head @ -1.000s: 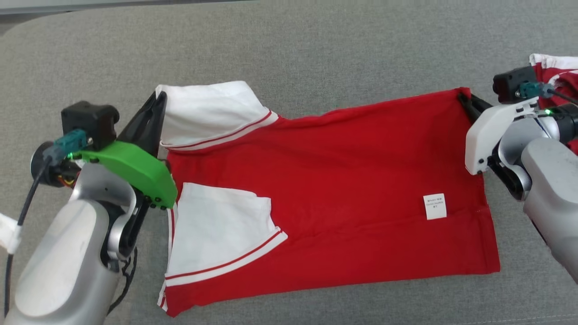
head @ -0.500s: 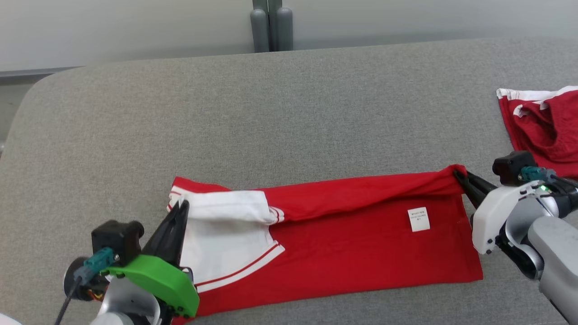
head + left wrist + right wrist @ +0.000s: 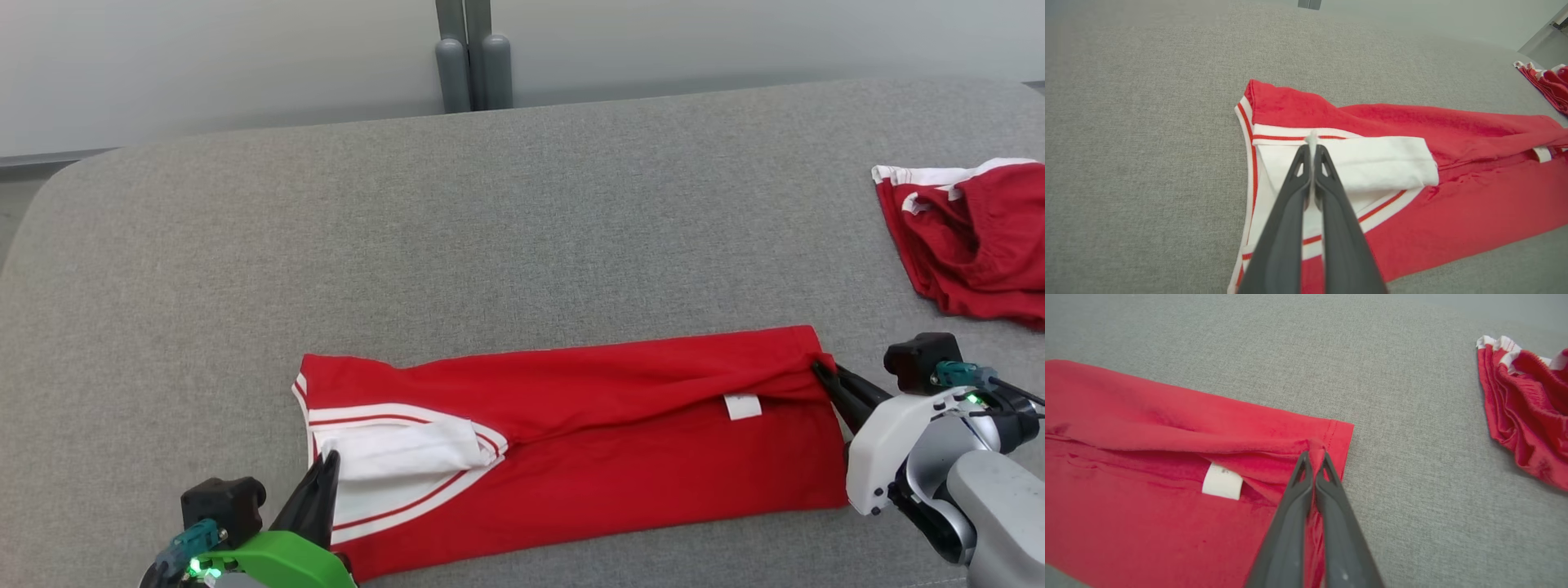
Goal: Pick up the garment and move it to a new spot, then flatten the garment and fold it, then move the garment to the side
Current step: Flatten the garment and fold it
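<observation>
A: Item one, and where was it?
B: Garment (image 3: 612,457), red jersey with white sleeves and red-striped white trim. It lay lengthwise on the near part of the table (image 3: 245,269), its far long edge doubled over toward the near one.

A: Any markings or writing?
B: One small white label (image 3: 1222,482), sewn inside near the hem and half covered by the doubled layer. Its print was too faint to read. No brand could be made out.

A: Hands?
B: The left hand (image 3: 1312,148) was closed tight, with a pinch of white cloth from the sleeve (image 3: 1372,163) between its tips at the collar end. The right hand (image 3: 1314,456) was also closed tight, pinching the red hem corner at the opposite end.

A: Surface?
B: The table was covered in grey woven fabric and had a rounded far-left corner.

A: Other stock?
B: A second garment (image 3: 971,237), red with white edging, lay crumpled at the far right, well apart from the first.

A: Room?
B: A plain pale wall (image 3: 204,65) stood behind the table, with two grey posts (image 3: 473,69) side by side against it
</observation>
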